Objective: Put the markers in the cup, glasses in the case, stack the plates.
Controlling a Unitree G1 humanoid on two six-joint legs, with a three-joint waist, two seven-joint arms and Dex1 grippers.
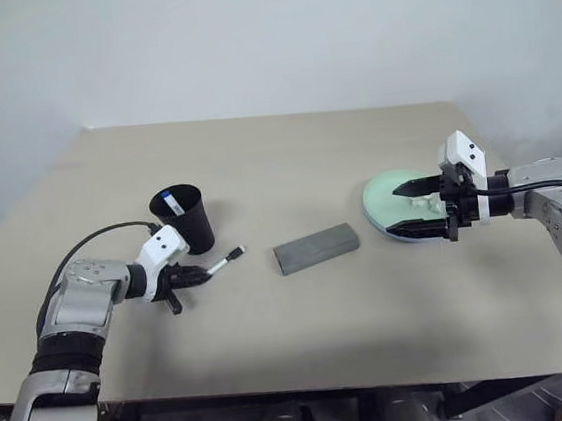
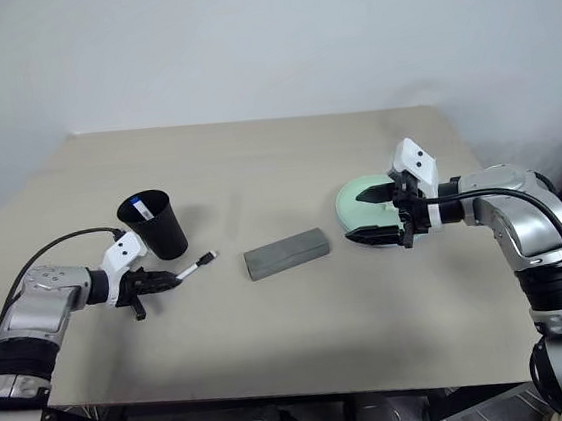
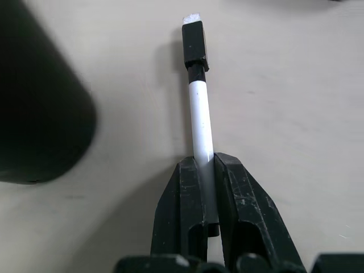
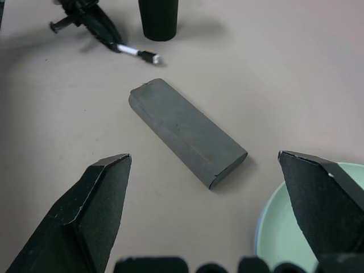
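The left gripper (image 1: 199, 273) clamps the black-capped marker (image 3: 199, 108), the cup (image 1: 183, 218) just beside it; the right gripper (image 1: 414, 209) hangs wide apart over the mint plate (image 1: 381, 200), the case (image 4: 185, 132) ahead of its fingers

On the counter (image 1: 256, 163), the cup (image 1: 185, 218) stands left of centre in the head view. My left claw (image 1: 203, 273) sits below it with the marker (image 1: 228, 258). The case (image 1: 316, 248) lies mid-frame; the plates (image 1: 382, 195) right, under my right claw (image 1: 414, 209).
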